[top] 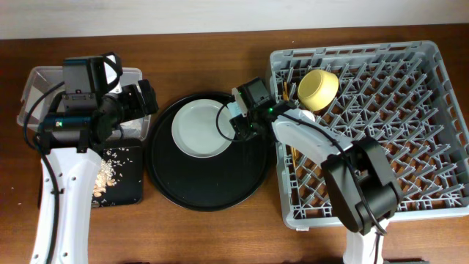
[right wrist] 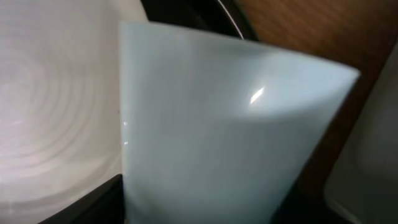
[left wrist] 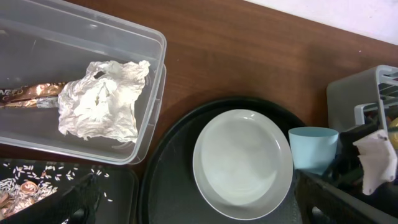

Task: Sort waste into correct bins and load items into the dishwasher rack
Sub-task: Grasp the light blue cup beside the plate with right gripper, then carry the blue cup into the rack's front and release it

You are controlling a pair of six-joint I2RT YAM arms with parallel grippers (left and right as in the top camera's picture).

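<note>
Overhead view: a brown wooden surface (top: 212, 51) carried everything. At the upper left a clear box (top: 33, 75) lay mostly under the left arm, whose end effector (top: 146, 99) hung over the box's right end. Below it, at the lower left, a flat black tray (top: 128, 187) held pale crumbly food scraps (top: 110, 170). In the centre sat a large round black tray (top: 205, 194) with a grey-green plate (top: 196, 132) lying flat in its upper part. The grey dishwasher rack (top: 388, 70) filled the right side, with a yellow bowl (top: 317, 88) on its side among the pegs at the upper left. The right arm reached from the lower right across the rack's left edge, its end effector (top: 236, 121) at the plate's right rim.

Left wrist view: a crumpled white napkin (left wrist: 102, 99) and a gold-brown wrapper (left wrist: 25, 94) lay inside the clear box at the upper left. A light blue cup (left wrist: 313, 148) was held in the right end effector's fingers just above the round tray, just beside the plate's right edge. The left end effector's dark fingers showed in the bottom corners, spread wide with nothing between them.

Right wrist view: the light blue cup filled nearly the whole frame, with the plate at the left. Dark finger edges sat at the cup's lower sides; the right end effector was clenched on it.
</note>
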